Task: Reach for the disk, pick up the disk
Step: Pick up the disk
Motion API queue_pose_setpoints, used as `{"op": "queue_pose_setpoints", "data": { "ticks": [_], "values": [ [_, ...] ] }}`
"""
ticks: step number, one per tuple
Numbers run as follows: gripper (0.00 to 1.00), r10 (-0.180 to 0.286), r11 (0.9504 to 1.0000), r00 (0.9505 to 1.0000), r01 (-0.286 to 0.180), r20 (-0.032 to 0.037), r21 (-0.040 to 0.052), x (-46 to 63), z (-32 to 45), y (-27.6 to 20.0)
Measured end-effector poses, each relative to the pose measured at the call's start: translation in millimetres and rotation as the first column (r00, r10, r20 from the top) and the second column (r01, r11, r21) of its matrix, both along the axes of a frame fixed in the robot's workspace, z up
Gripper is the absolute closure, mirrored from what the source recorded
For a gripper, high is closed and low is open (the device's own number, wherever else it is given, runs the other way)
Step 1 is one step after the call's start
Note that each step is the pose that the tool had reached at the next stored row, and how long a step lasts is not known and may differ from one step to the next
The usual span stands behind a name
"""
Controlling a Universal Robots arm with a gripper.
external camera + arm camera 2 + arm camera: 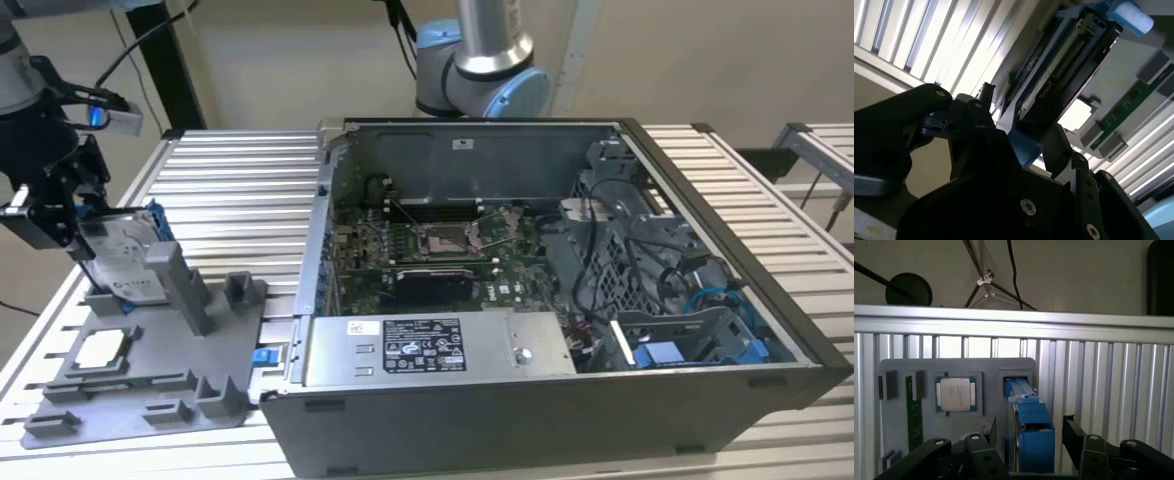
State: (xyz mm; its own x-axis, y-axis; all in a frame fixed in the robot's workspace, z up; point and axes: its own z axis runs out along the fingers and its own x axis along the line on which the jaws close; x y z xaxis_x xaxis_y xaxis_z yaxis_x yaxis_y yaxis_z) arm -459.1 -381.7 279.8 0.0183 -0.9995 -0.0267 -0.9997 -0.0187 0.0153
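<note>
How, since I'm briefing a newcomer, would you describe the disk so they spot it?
Left of the open computer case in the exterior view, a grey holder tray lies on the slatted table. At its far end the disk stands on edge inside the open pincer. Unlike the flat square chip nearby, it's silver, white-labelled, blue-framed.
</note>
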Motion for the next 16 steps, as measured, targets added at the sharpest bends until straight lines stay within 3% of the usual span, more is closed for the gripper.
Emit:
{"op": "queue_pose_setpoints", "data": {
  "ticks": [10, 16],
  "values": [
    [0.0, -0.002, 1.0, 1.0, 0.002, 0.0004, 0.0, 0.0, -14.6, 0.4],
    [0.0, -0.002, 1.0, 1.0, 0.002, 0.0004, -0.0001, 0.0, -17.9, 0.8]
  ]
}}
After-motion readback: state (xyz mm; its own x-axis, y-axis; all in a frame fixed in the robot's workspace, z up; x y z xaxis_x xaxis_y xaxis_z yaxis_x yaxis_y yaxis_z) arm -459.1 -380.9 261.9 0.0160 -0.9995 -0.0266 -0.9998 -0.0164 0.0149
